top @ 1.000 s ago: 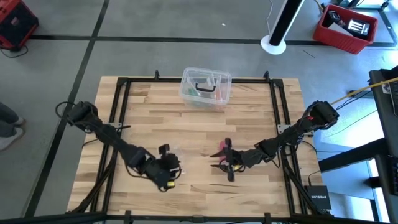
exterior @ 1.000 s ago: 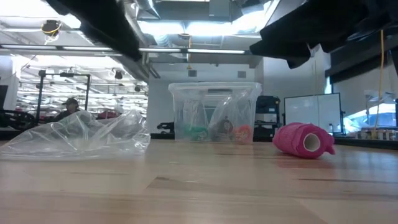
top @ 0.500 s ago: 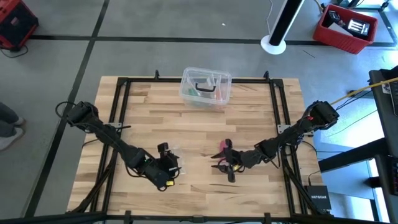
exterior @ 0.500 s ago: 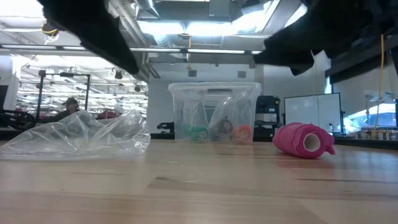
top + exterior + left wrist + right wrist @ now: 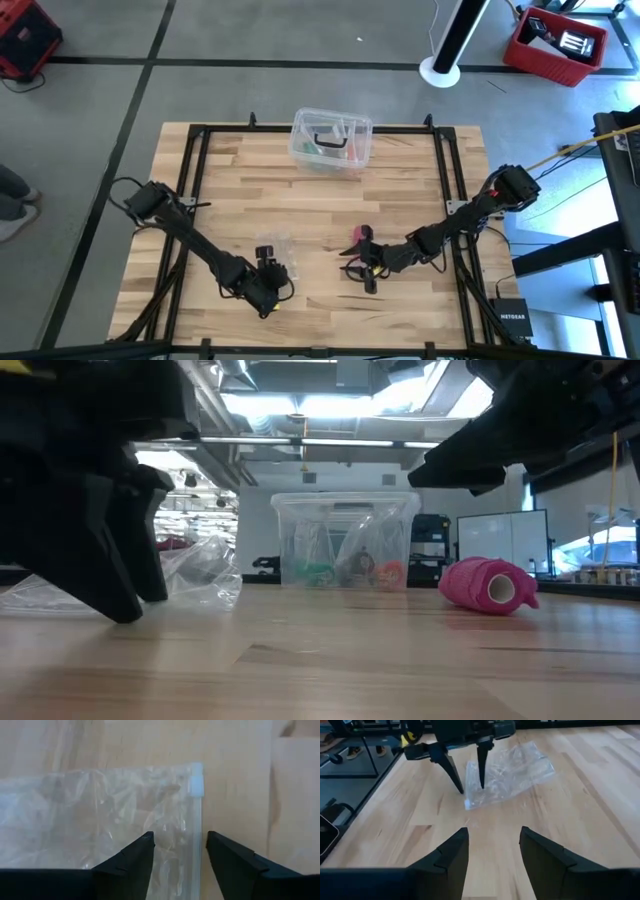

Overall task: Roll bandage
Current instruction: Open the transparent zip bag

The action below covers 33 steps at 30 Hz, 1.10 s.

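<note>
The bandage (image 5: 487,585) is a stubby pink roll lying on its side on the wood, its open end toward the low camera; from above the bandage (image 5: 356,236) sits just beyond my right gripper (image 5: 353,272). That gripper (image 5: 492,845) hovers open with nothing between its fingers. My left gripper (image 5: 179,840) is open and low at the crumpled clear wrapper (image 5: 90,815). One finger stands over the plastic and the other over bare wood, astride the zip edge (image 5: 196,820). In the low view its fingers (image 5: 125,575) reach down to the tabletop. My left gripper comes steeply from above at the wrapper's zip edge (image 5: 467,800), with a finger on either side of it. Whether the fingertips touch the plastic, I cannot tell.
A clear plastic box (image 5: 331,140) with small items stands at the table's far middle. A black frame (image 5: 190,180) runs round the tabletop. Bare wood (image 5: 320,200) lies between the box and the grippers.
My left gripper has dropped from well above the table down to the wrapper's near edge, shifting a little toward the table's near edge. In the low view its fingers now stand in front of the wrapper. The bandage and the wrapper have stayed in place.
</note>
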Each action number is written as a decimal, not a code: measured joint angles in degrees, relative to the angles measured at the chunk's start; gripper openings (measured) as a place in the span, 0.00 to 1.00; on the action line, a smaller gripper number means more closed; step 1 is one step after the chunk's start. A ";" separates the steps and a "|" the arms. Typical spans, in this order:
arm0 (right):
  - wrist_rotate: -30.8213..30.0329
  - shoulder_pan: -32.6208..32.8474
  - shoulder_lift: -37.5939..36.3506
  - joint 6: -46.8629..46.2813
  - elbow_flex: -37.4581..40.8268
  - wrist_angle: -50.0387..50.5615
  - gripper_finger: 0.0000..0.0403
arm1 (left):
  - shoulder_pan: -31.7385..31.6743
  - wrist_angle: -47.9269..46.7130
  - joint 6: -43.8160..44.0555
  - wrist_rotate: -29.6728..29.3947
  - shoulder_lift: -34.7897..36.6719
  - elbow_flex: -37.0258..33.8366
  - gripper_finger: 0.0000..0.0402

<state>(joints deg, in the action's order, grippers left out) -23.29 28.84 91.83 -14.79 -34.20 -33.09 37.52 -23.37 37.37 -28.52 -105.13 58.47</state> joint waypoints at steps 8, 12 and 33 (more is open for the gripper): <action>0.00 0.00 -0.02 0.00 0.00 -0.29 0.44 | -0.87 0.20 1.22 0.05 -4.66 0.36 0.28; 0.01 0.00 -0.02 0.00 -0.02 -0.37 0.44 | -1.07 0.61 1.23 1.03 -5.33 0.47 0.05; 7.65 1.02 -0.07 6.46 -0.12 -9.10 0.44 | 3.12 -0.19 4.67 2.71 -4.24 14.31 0.01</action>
<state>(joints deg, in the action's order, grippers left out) -15.63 29.86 91.77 -8.32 -34.32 -42.19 40.64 -23.56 42.04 -25.80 -109.37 72.78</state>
